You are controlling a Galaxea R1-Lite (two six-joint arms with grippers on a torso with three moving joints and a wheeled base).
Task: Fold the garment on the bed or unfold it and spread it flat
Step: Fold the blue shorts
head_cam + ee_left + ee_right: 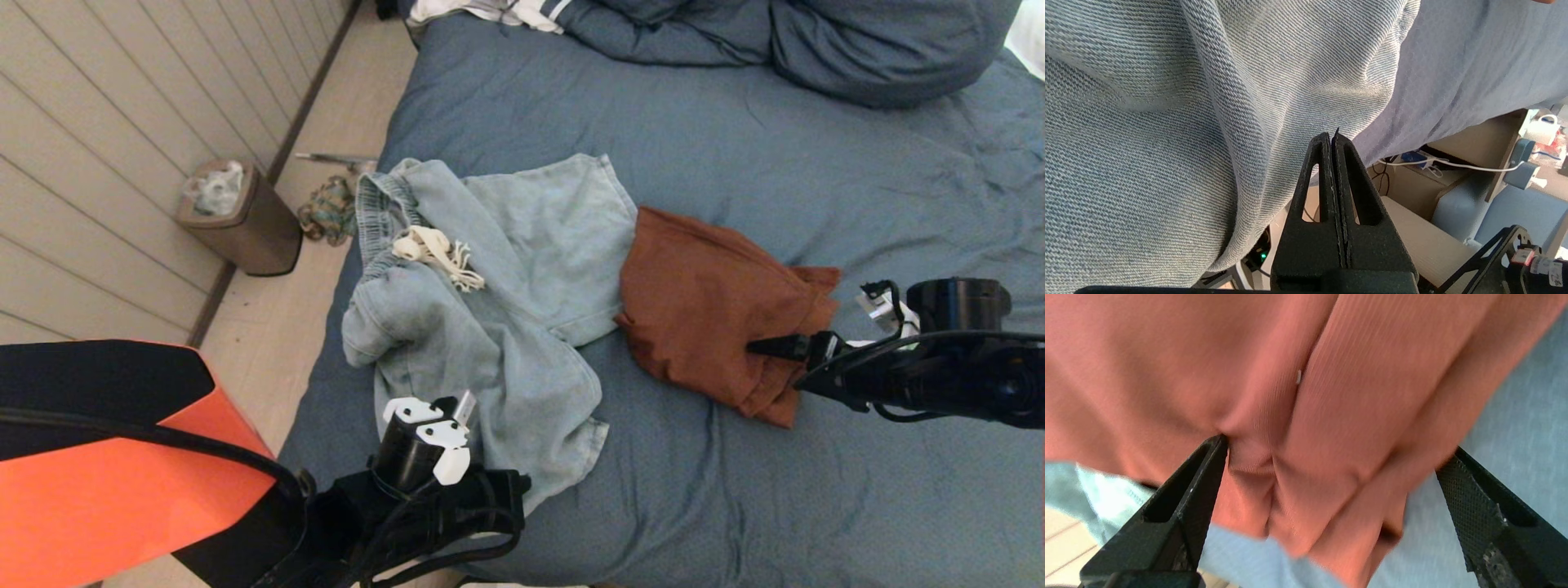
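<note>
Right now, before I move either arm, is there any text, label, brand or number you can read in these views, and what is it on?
No readable text in any view.
White tag on the arm hardware in the left wrist view: marks too small to read.
Light denim garment, rust-brown garment, bed and trash bin: no print or labels showing.

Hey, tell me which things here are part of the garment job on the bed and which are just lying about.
Part of the job:
- rust-brown garment, right gripper open around its folds
- light blue denim garment, left gripper shut beside its edge
- bed

Just lying about:
- bin on the floor
- bunched duvet
- small tangle by the bin
</note>
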